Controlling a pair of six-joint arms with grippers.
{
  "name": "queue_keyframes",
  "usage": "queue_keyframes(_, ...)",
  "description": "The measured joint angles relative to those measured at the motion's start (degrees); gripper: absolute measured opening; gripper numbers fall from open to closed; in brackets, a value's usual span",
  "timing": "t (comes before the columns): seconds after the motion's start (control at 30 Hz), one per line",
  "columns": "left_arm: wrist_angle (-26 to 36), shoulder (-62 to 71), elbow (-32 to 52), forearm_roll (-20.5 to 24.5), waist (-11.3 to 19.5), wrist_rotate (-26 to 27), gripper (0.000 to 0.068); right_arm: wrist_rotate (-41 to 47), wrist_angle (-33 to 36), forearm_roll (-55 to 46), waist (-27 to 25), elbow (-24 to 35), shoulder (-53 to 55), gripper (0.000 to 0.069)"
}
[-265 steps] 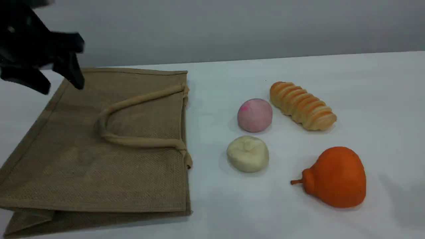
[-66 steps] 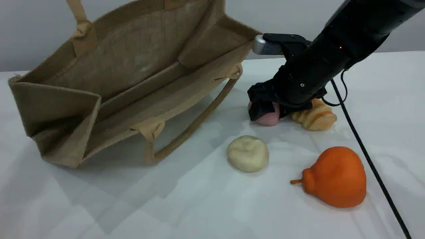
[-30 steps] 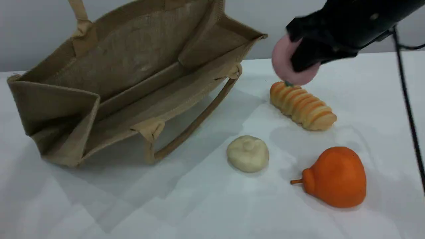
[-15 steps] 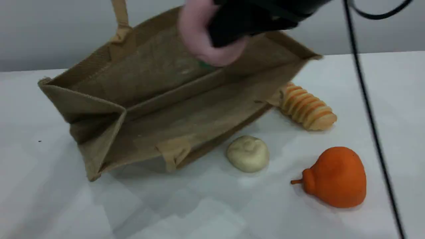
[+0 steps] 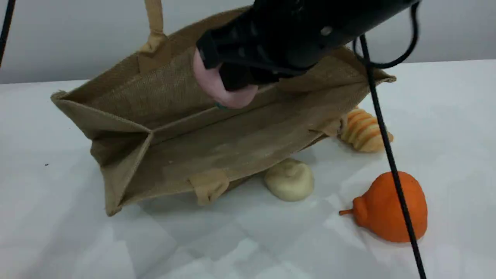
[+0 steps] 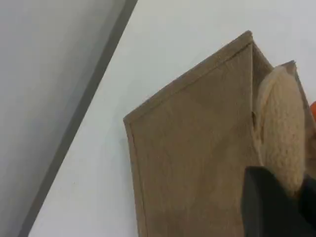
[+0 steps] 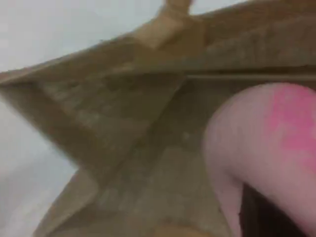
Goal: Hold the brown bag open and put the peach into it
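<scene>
The brown bag stands tilted with its mouth wide open toward the camera. One beige handle rises taut out of the top edge. In the left wrist view my left gripper is shut on that rolled handle, above the bag's outer side. My right gripper is shut on the pale-pink peach, just inside the bag's mouth and above its floor. The right wrist view shows the peach close up over the bag's inner folds.
A cream-white lumpy ball touches the bag's front lower edge. A ridged bread roll lies partly behind the bag's right corner. An orange pear-shaped fruit sits front right. A black cable hangs from the right arm.
My right gripper has carried the peach left and down from above the roll into the bag's mouth. The bag has shifted right, up against the cream ball and over part of the roll.
</scene>
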Motion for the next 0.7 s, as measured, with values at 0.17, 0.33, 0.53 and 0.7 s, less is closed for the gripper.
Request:
queue_keyframes(0.17,0.00,0.00,0.00,0.00,0.00,0.00,0.0083,0.00,0.98,0.06,0.00,-5.71,6.86,0.0124)
queue_keyframes(0.33,0.00,0.00,0.00,0.00,0.00,0.00,0.0083,0.00,-0.02,0.08,-0.06,-10.16,13.14,0.0369)
queue_keyframes(0.53,0.00,0.00,0.00,0.26,0.06,0.00,0.0083,0.00,-2.27,0.19,-1.02,-11.27,14.26,0.0662)
queue_keyframes(0.7,0.00,0.00,0.00,2.66,0.06,0.05,0.0083,0.00,2.91,-0.05,-4.59,-11.27,12.57,0.0678)
